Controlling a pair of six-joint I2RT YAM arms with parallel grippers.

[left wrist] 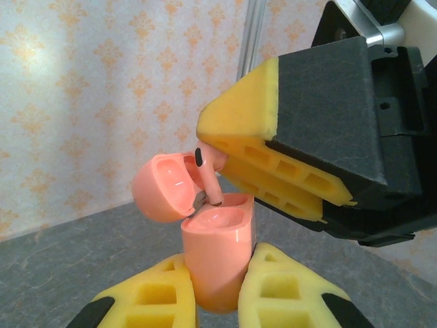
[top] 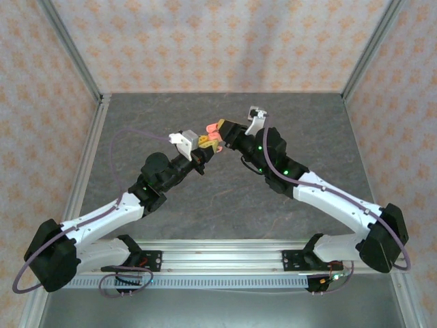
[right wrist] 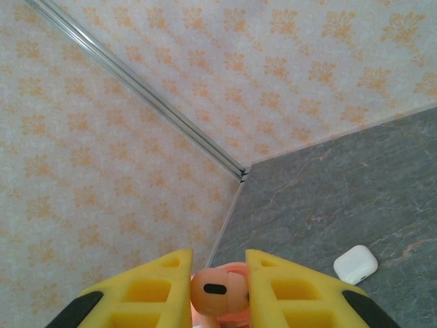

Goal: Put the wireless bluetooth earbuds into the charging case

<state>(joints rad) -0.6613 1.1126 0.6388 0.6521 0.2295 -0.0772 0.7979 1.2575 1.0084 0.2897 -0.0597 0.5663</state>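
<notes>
Coral-pink charging case [left wrist: 217,253] sits clamped in the left gripper [left wrist: 217,294]; right gripper [right wrist: 218,280] pinches a coral earbud [right wrist: 216,292].

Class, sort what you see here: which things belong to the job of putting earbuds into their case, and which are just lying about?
In the job:
coral-pink charging case, lid open, held by the left gripper
coral-pink earbud, pinched by the right gripper, stem at the case's mouth

Lying about:
white case, shut, on the grey table
</notes>
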